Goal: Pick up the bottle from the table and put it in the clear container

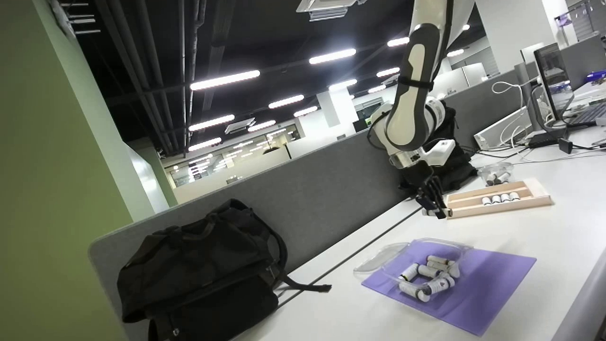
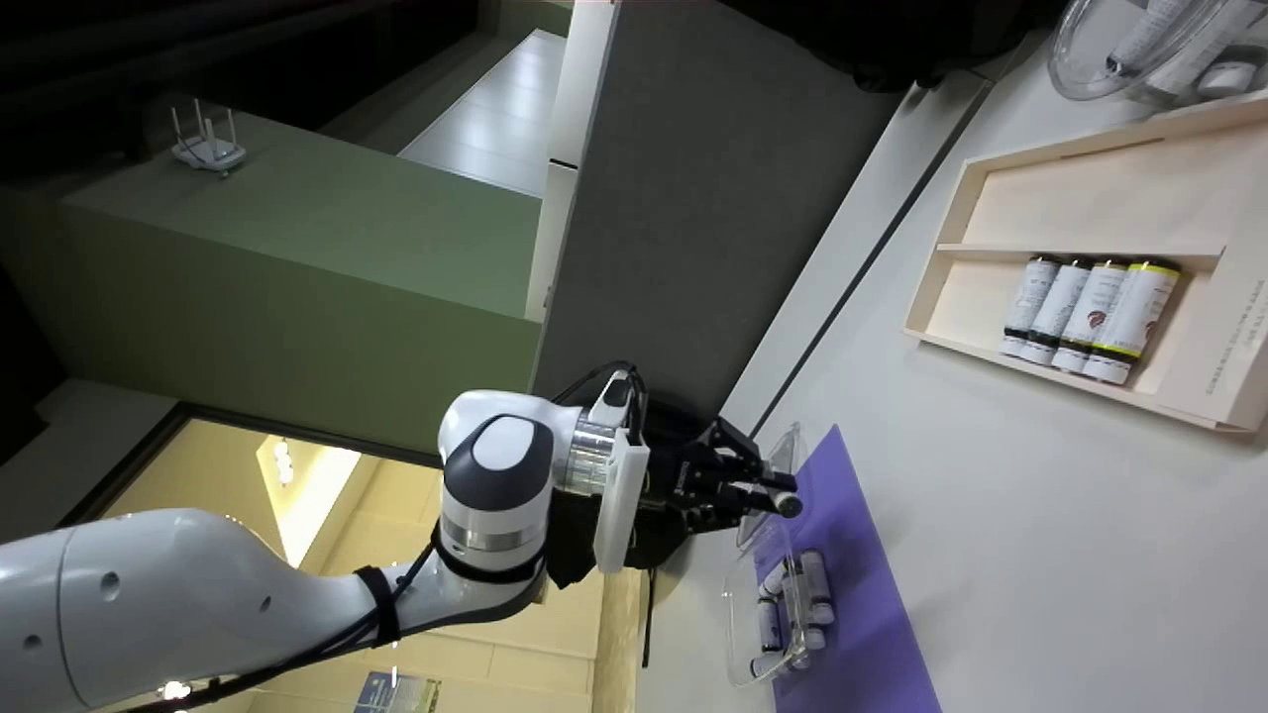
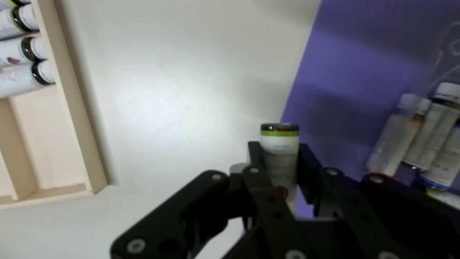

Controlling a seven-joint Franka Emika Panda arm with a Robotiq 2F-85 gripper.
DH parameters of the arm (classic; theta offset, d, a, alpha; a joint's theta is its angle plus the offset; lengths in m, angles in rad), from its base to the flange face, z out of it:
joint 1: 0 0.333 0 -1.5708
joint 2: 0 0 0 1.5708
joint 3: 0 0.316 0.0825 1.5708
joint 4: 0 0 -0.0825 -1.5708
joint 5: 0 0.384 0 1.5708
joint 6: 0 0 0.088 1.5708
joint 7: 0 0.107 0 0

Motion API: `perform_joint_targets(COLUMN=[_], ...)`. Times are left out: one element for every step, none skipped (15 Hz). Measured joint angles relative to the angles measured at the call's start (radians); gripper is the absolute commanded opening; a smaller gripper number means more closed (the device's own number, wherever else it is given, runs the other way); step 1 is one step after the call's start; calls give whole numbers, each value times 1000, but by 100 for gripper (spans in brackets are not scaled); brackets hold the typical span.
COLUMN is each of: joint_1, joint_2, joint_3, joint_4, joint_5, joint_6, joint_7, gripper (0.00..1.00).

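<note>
My gripper (image 3: 279,148) is shut on the bottle (image 3: 280,138), a small cylinder with a white label, a green band and a dark end. The bottle is off the table, near the edge of the purple mat in the wrist view. The gripper also shows in both exterior views (image 1: 436,210) (image 2: 781,492), with the bottle's ends (image 1: 430,212) (image 2: 789,505) sticking out of the fingers. The clear container (image 2: 733,634), a see-through tub with its lid open, sits on the mat with several bottles in it. Part of its clear edge shows in the wrist view (image 3: 440,73).
A purple mat (image 1: 497,279) lies under the clear container. A wooden tray (image 2: 1238,337) with several bottles in one compartment stands on the white table. Another clear tub (image 1: 496,166) with bottles stands behind it. A grey partition (image 1: 331,180) and a black bag (image 1: 203,265) line the table.
</note>
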Motion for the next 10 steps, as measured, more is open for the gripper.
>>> perform_joint_targets(joint_1=[10, 20, 28, 38, 48, 58, 65, 70, 73, 75], joint_2=[-14, -26, -33, -35, -35, -32, -28, -22, -14, -6], joint_3=[18, 39, 60, 80, 97, 110, 120, 126, 130, 132], joint_4=[-15, -30, -42, -53, -63, -71, -79, -86, -90, -92], joint_5=[-5, -8, -8, -8, -10, -12, -16, -18, -20, -21], joint_6=[3, 7, 10, 11, 19, 32, 52, 79, 104, 124], joint_7=[-13, -28, -44, -57, -64, -72, -82, -90, -98, -106], gripper=[7, 7, 7, 7, 39, 54, 59, 66, 73, 80])
